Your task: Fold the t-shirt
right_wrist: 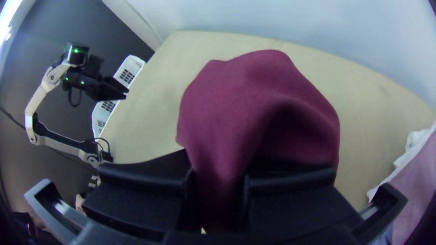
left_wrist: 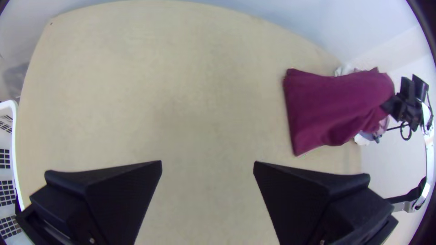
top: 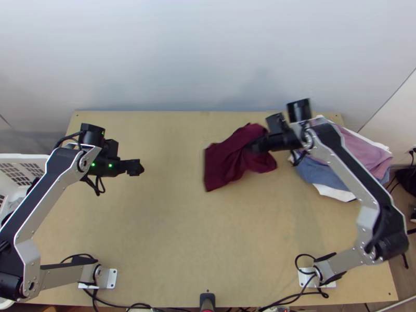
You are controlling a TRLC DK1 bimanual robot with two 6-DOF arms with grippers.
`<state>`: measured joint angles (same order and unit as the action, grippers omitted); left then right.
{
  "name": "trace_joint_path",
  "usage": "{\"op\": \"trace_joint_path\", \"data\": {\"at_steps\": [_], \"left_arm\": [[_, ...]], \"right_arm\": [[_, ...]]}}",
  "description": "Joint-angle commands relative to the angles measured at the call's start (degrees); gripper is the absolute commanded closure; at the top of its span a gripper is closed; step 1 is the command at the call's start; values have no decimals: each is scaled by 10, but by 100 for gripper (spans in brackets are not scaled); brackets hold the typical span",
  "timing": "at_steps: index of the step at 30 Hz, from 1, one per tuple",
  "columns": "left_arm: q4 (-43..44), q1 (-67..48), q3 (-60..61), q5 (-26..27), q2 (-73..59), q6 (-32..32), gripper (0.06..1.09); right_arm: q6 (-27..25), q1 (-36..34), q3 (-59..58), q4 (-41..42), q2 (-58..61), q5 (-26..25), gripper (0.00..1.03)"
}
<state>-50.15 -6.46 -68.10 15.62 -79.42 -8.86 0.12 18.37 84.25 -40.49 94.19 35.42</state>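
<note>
"Where is the t-shirt (top: 223, 161) just now?"

"Right of the middle of the table (top: 171, 234), between the left gripper (left_wrist: 207, 163) and the pile of clothes (top: 366, 156). The right gripper (top: 255, 147) has it by the end nearest the pile."

"Why is it so crumpled there and so neat at the other end?"

"The right gripper's two fingers squeeze the cloth into a narrow neck, so it bunches and puffs up around them. Away from the pinch the fabric smooths out to a straight edge. Gripped at one end like that, it can be drawn along or laid down with the free edge leading or trailing."

"Is it folded already?"

"It makes a compact shape, so some folding may be done, but the layers are hard to read under the bunching; I can't fairly say how many there are, or which part is pinched."

"And the left gripper?"

"Over the left side, near the basket (left_wrist: 15, 136), fingers wide apart with nothing between them. It is well apart from the shirt, which I'd judge leaves the right arm room to place it."

"Any risk?"

"One pinch point could let the loose corners curl under. I'd lower it gently, flat, then smooth the bunched end."
</note>
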Motion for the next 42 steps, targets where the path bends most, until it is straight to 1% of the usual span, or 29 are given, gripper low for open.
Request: {"op": "trace_joint_path", "data": {"at_steps": [1,7,15,24,29,33,38,42], "left_arm": [[-14,15,17,-1,1,29,10],[-16,28,24,-1,-6,53,10],[-16,30,24,-3,-29,73,10],[-11,36,21,-3,-49,90,10],[-10,51,20,-2,-59,110,11],[-10,62,10,-3,-74,126,11],[-10,72,-5,-2,-86,133,11],[-10,73,-5,-2,-89,136,11]], "right_arm": [[8,-36,58,-38,-50,2,100],[18,-91,110,-60,-52,1,100],[14,-168,192,-94,-31,1,100],[-14,-267,274,-136,-5,4,100],[-28,-317,314,-151,14,18,100],[-35,-336,366,-168,44,25,100],[-37,-348,460,-195,91,29,100],[-38,-352,463,-199,96,29,100]]}}
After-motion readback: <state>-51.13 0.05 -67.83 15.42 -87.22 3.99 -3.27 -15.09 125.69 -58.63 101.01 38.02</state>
